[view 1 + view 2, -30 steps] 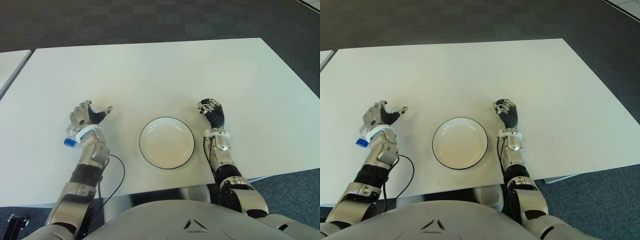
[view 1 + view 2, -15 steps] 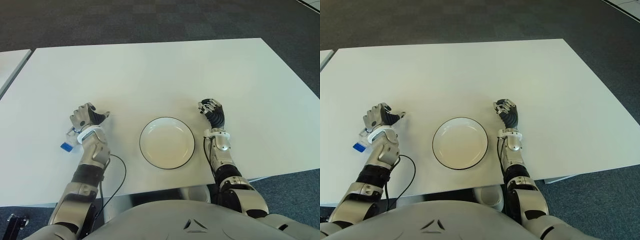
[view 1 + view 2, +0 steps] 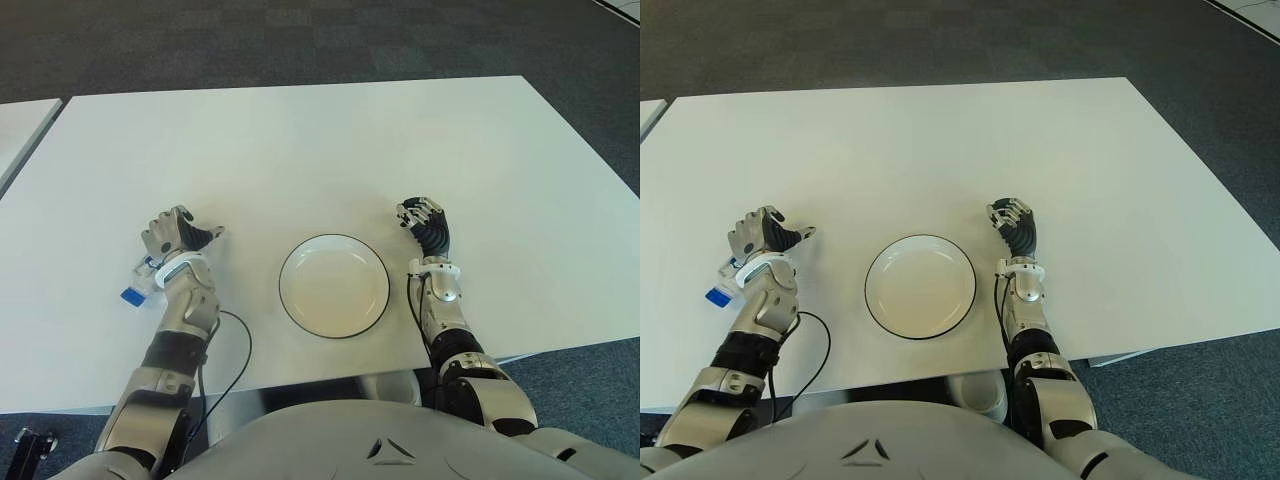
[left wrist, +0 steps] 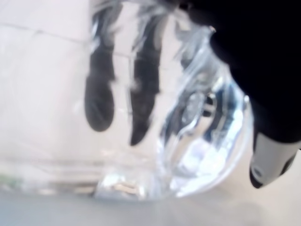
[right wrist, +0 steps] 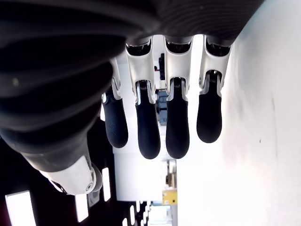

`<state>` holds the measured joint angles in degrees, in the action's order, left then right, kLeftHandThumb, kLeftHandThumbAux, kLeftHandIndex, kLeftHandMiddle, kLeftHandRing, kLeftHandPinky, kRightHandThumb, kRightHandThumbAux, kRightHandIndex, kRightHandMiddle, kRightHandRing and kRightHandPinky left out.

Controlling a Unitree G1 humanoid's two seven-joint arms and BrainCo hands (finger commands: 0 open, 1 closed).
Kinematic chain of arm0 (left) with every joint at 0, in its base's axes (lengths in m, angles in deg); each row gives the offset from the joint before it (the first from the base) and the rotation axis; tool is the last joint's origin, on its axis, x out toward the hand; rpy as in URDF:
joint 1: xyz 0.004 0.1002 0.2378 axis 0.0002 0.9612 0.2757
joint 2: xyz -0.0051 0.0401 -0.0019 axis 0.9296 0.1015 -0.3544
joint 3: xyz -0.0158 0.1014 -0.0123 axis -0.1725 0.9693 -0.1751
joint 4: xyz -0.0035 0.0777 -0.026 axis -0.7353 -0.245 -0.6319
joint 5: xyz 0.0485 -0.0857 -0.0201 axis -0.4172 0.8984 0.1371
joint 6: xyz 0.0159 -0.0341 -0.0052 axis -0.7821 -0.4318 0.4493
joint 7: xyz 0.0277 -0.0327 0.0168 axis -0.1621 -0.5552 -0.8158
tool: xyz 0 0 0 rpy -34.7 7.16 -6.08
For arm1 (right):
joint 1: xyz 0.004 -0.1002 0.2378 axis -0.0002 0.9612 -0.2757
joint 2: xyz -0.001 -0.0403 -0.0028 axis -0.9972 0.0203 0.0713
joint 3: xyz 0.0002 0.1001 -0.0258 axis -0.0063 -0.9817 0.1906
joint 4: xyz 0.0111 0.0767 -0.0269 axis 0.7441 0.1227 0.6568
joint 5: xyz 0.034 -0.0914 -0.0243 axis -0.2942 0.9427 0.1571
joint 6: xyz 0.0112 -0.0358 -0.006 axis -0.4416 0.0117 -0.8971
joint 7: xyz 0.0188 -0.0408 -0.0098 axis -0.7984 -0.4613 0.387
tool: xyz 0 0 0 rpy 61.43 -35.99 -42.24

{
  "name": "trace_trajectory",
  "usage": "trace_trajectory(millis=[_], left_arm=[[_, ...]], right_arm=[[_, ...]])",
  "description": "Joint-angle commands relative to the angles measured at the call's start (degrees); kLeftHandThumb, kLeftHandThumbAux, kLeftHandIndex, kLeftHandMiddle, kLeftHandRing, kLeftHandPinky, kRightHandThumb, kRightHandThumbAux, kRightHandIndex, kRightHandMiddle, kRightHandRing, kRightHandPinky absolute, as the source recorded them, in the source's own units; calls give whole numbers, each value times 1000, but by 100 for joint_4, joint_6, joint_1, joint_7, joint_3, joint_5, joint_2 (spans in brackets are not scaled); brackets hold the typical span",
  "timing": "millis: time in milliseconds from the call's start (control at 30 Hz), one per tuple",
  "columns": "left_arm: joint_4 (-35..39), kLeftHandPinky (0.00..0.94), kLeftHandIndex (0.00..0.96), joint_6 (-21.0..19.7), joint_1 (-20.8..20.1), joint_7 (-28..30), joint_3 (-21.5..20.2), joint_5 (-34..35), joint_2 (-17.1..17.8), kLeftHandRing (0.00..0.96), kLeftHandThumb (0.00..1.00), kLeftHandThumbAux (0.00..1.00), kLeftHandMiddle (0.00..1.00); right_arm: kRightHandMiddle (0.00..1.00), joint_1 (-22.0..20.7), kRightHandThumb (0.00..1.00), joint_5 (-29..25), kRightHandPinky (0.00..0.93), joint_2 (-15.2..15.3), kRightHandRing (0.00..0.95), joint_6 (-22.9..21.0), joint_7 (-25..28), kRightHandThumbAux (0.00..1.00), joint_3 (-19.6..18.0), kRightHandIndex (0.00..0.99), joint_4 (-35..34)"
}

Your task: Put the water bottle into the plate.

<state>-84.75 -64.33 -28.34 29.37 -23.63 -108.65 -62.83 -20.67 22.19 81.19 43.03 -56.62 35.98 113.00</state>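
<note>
Already the water bottle (image 3: 140, 280) is gripped in the left hand (image 3: 170, 236), left of the plate (image 3: 333, 285).
Bare white table (image 3: 300, 150) is seen between them; a black cable (image 3: 235, 350) hangs at the near edge. The right hand (image 3: 424, 224), fingers loosely curled and empty, is seen right of the plate.

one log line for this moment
left hand: gripping water bottle, left of plate | plate: empty | right hand: idle right of plate
</note>
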Motion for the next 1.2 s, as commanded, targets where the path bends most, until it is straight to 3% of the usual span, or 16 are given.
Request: trace_trajectory(millis=[33, 600, 833, 967, 1067, 1100, 1200], left_arm=[[-104, 735, 443, -16, 254, 217, 15, 290, -107, 758, 743, 688, 744], [142, 725, 445, 301, 436, 49, 6, 291, -81, 774, 744, 690, 763], [-46, 715, 441, 1414, 599, -1490, 68, -8, 12, 767, 740, 687, 766], [-183, 688, 437, 1930, 641, -2162, 86, -87, 83, 733, 736, 685, 720], [-259, 556, 428, 2246, 665, -2530, 86, -123, 134, 564, 728, 685, 551], [-245, 542, 427, 2320, 688, -2592, 89, -132, 161, 547, 727, 685, 535], [-152, 372, 271, 2608, 785, -2797, 89, -149, 261, 334, 718, 481, 333]], right_arm=[[491, 55, 710, -4, 553, -28, 509, -26, -30, 727, -14, 431, 96], [482, 73, 710, 22, 552, 3, 506, -4, -28, 728, 2, 430, 87], [486, 103, 710, 39, 547, 4, 508, -63, -23, 727, 25, 431, 20], [486, 102, 710, 45, 541, 3, 506, -102, -28, 727, 31, 431, 11], [487, 95, 709, 48, 546, 2, 508, -113, -30, 727, 34, 430, 23], [487, 90, 709, 51, 546, 0, 508, -116, -32, 727, 36, 430, 31], [486, 76, 709, 62, 540, -2, 506, -132, -39, 727, 44, 430, 55]])
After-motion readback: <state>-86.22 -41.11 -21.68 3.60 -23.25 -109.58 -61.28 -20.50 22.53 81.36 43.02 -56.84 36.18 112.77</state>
